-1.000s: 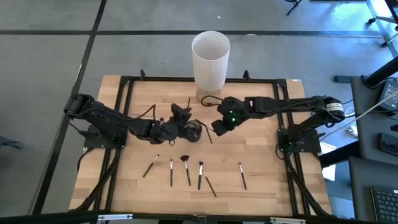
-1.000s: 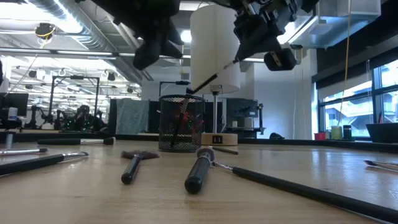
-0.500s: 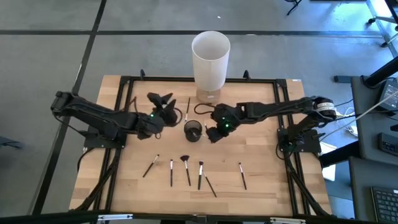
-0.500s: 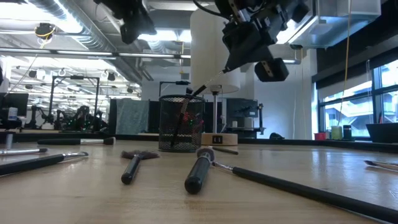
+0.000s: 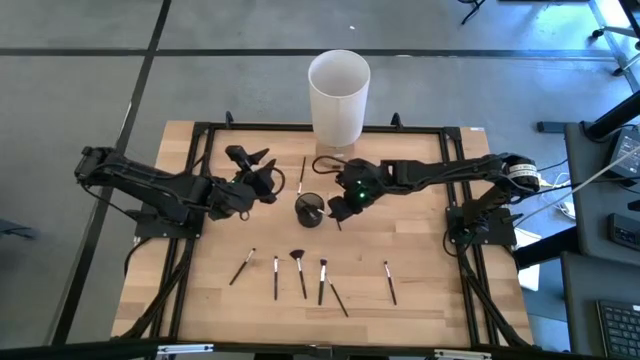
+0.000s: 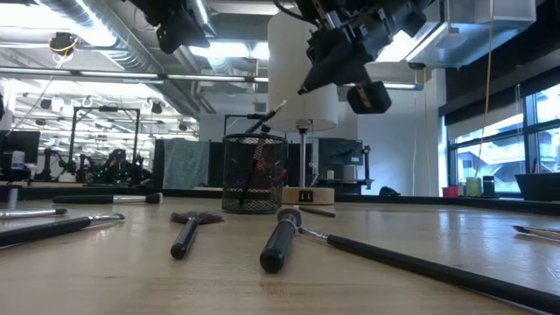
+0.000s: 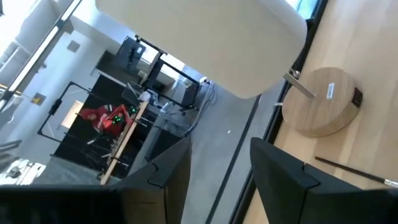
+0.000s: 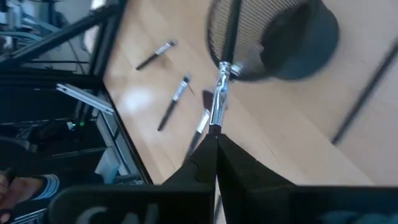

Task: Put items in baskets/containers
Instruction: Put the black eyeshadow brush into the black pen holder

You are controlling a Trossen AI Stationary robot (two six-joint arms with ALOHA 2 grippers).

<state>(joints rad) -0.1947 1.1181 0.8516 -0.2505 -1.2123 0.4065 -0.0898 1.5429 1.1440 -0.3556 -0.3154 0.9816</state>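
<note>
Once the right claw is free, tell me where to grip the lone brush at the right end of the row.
Take the lone brush at mid-handle from straight above, fingers across its width: it lies flat on the table with bare wood either side. The right claw is shut on the held brush over the cup; the left claw waits open, left of it.

This was a robotics lab or workshop. Exposed ceiling ducts [image 6: 96, 39] and strip lights hung over an open hall, more black-framed rigs [image 6: 79, 162] stood behind the wooden table [image 5: 420, 290], and a grey concrete floor [image 5: 80, 90] surrounded it.
</note>
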